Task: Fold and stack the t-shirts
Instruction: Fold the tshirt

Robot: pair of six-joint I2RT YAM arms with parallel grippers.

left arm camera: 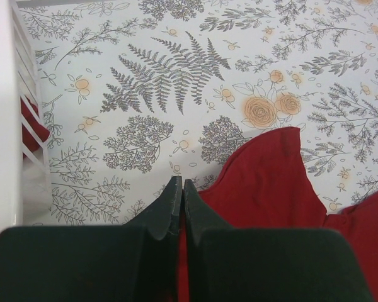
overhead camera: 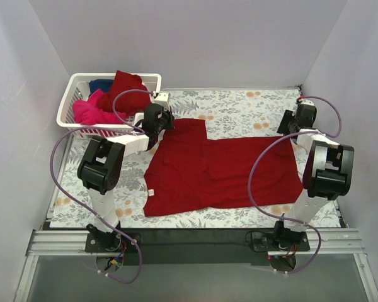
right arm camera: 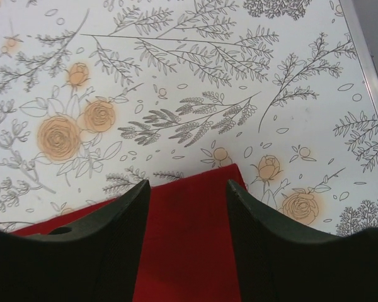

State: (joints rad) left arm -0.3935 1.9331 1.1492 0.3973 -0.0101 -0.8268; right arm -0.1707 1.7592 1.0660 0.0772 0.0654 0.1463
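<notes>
Dark red t-shirt (overhead camera: 220,173) lies spread mid-table on floral cloth (overhead camera: 239,104). Soft, light, prob. limp, so best pinched at corners. L gripper (left arm camera: 179,182) is closed tight at its far-left sleeve, hold unclear. R gripper (right arm camera: 188,184) is half-open over the far-right corner. Other t-shirts (overhead camera: 123,85) wait in basket (overhead camera: 72,94).

Two dark red t-shirts (overhead camera: 220,173); one hot pink t-shirt (overhead camera: 88,112); one dark blue t-shirt (overhead camera: 101,83); one basket (overhead camera: 66,104).

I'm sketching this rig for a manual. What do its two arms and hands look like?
The left arm and right arm both have white links, chunky black joint housings and looping purple cables. The left hand and right hand each have two dark, wedge-shaped fingers.
</notes>
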